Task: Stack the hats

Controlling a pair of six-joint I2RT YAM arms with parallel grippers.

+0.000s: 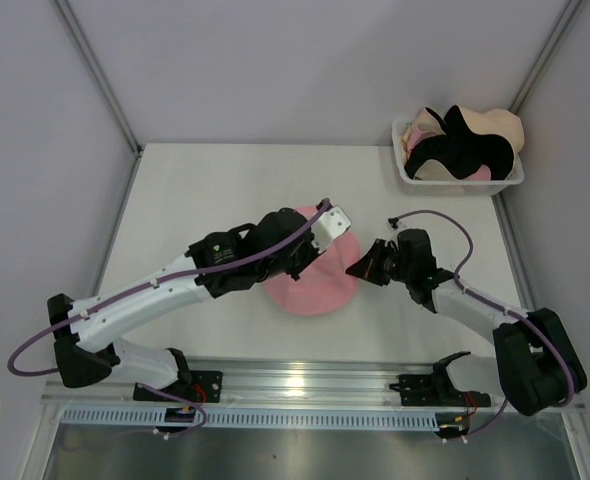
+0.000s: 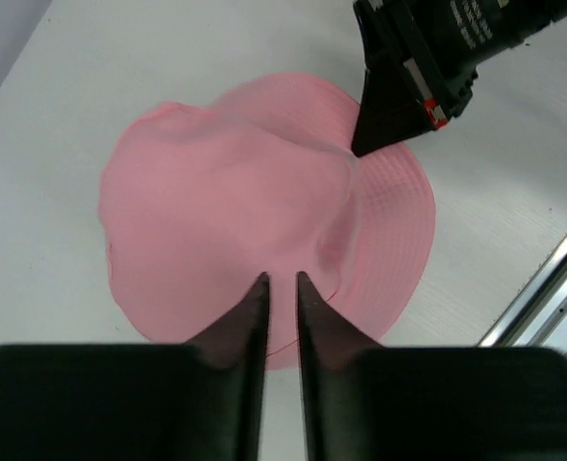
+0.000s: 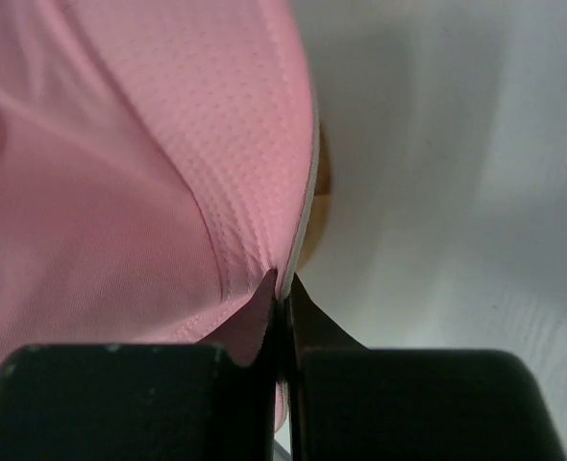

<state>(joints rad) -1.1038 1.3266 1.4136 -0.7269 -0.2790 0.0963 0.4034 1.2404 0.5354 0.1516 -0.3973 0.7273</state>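
Right end effector (image 3: 283,280): clamped on pink hat (image 1: 313,288) brim
Left end effector (image 2: 282,280): above its crown, nearly together; grip cannot be told
Lift: slow advised; brim is thinly held

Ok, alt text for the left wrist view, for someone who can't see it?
A pink hat, seen from above against the white table, fills about a third of the frame, in the middle. The left gripper, its dark fingers a narrow gap apart, sits over the hat's near brim, and the right gripper shows at the top right with its tip at the brim.
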